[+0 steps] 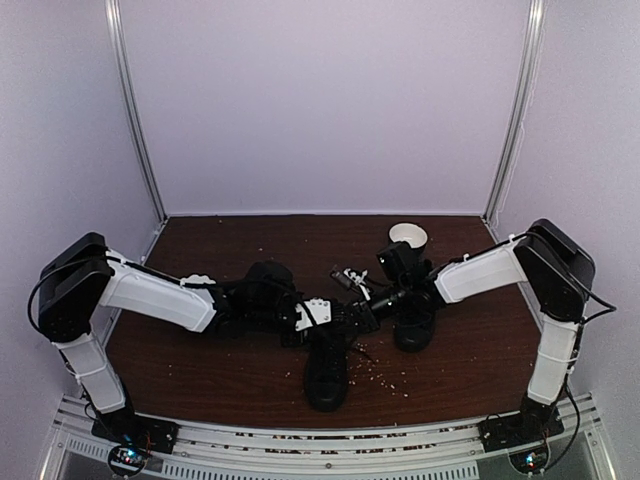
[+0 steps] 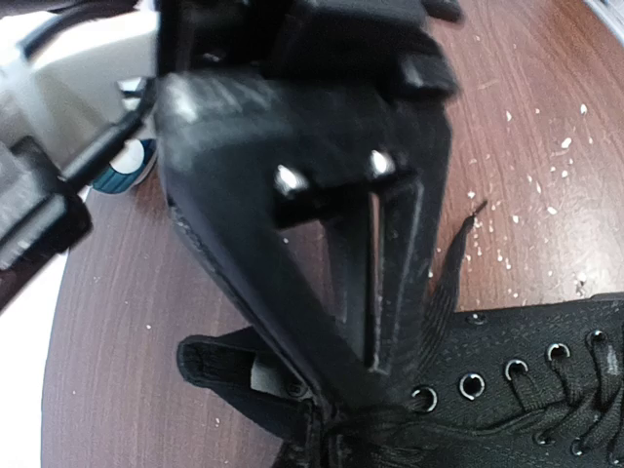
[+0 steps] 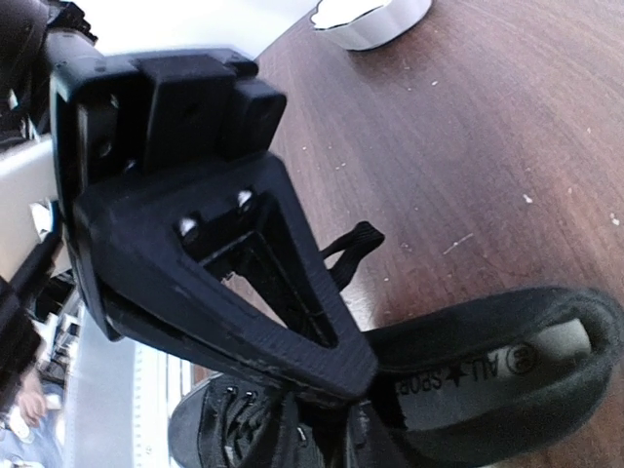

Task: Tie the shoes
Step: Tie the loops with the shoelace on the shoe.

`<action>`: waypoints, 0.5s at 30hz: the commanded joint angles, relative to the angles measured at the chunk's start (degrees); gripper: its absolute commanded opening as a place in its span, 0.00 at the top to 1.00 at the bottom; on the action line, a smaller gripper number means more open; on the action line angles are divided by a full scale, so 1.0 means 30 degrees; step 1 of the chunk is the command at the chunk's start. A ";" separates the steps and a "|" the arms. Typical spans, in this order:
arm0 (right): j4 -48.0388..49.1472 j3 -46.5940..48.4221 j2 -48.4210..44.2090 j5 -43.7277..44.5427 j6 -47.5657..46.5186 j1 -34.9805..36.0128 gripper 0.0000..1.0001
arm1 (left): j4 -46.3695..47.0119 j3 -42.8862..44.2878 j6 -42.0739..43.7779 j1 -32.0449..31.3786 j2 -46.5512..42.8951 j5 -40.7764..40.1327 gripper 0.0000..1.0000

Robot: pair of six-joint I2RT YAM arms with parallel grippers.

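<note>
Black canvas lace-up sneaker (image 1: 327, 372) on brown worktop (image 1: 200, 350), just under both fingertips. Thin black laces (image 2: 450, 278) loose, no bow.

Left fingers (image 2: 395, 292) pressed together at top eyelets; lace catch unclear.

Right fingers (image 3: 283, 346): pinched almost together.

Second sneaker (image 1: 415, 325) beside them. Tying judged barely begun.

The top camera looks down from the near edge across the whole table (image 1: 200, 372). Both wrist cameras sit close (tilted views). All three share the shoes (image 1: 326, 370).

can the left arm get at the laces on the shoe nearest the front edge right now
Likely yes: the left tool is down at that shoe's eyelets, shut, with a loose lace right beside its fingers. Nothing sits between them, though whether it actually grips a lace can't be told.
</note>
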 commanded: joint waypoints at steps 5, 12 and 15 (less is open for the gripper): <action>0.1460 -0.0787 -0.1208 0.0604 0.0381 0.0240 1.00 | 0.2540 -0.0250 -0.0682 0.0248 -0.0976 0.0251 0.98; 0.2837 -0.1780 -0.2810 0.1585 0.1177 -0.0420 1.00 | 0.1434 -0.0466 -0.0214 0.0447 -0.0959 0.0155 0.90; 0.2384 -0.1594 -0.3037 0.1659 0.0963 -0.0457 1.00 | 0.1344 -0.0437 -0.0127 0.0447 -0.0831 0.0102 0.87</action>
